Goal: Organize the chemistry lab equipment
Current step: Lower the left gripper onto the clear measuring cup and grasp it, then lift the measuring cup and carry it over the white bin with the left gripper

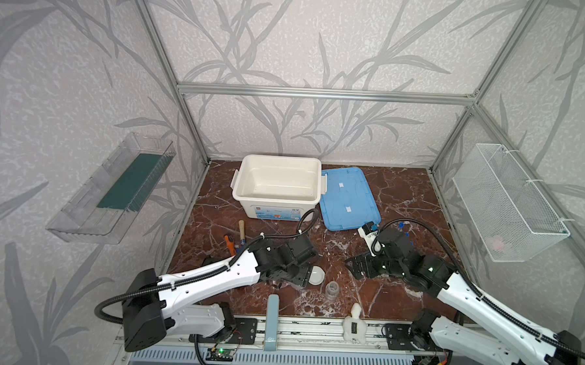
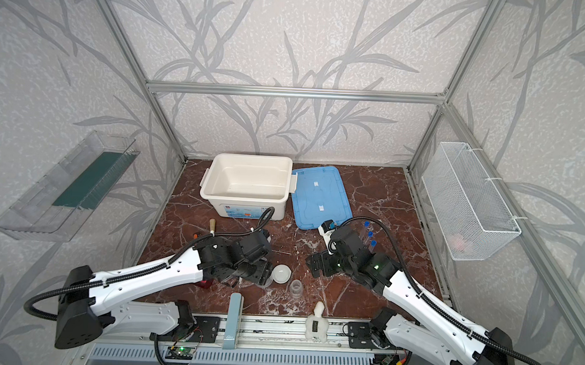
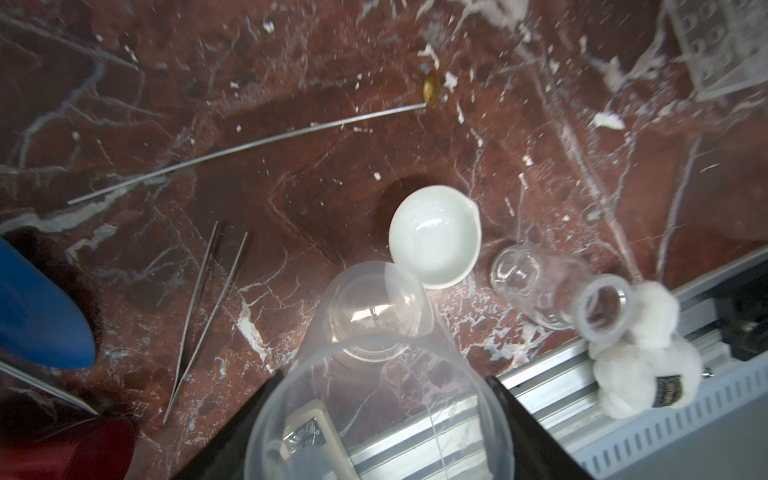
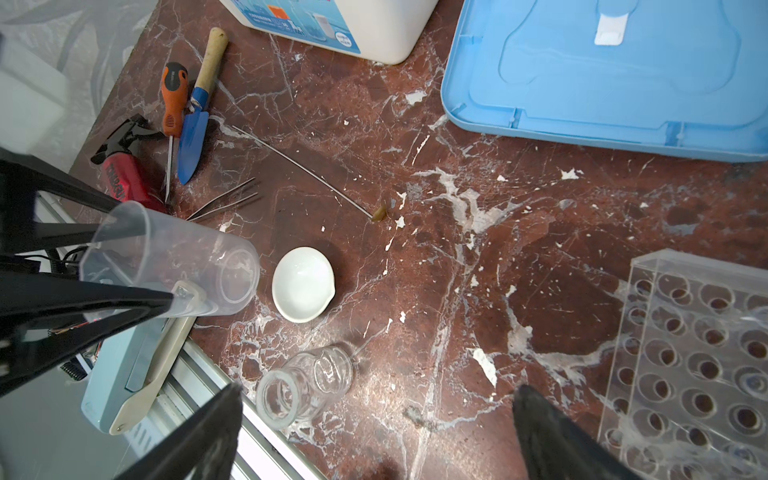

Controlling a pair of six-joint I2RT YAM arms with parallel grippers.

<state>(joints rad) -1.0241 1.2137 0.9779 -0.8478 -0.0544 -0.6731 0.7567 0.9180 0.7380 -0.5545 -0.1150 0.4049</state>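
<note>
Beaker [image 4: 174, 257] tilted; base toward white dish [image 4: 302, 283]

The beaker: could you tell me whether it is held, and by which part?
The left gripper straddles the beaker near its rim; whether it grips cannot be told. The right gripper holds nothing.

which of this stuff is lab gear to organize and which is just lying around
Job: clear spouted beaker, small clear bottle, small white round dish, thin metal rods, blue-capped clear test tubes, clear perforated rack.
Lying about: blue wooden-handled trowel, orange-handled screwdriver, red spray bottle, white plush toy.
</note>
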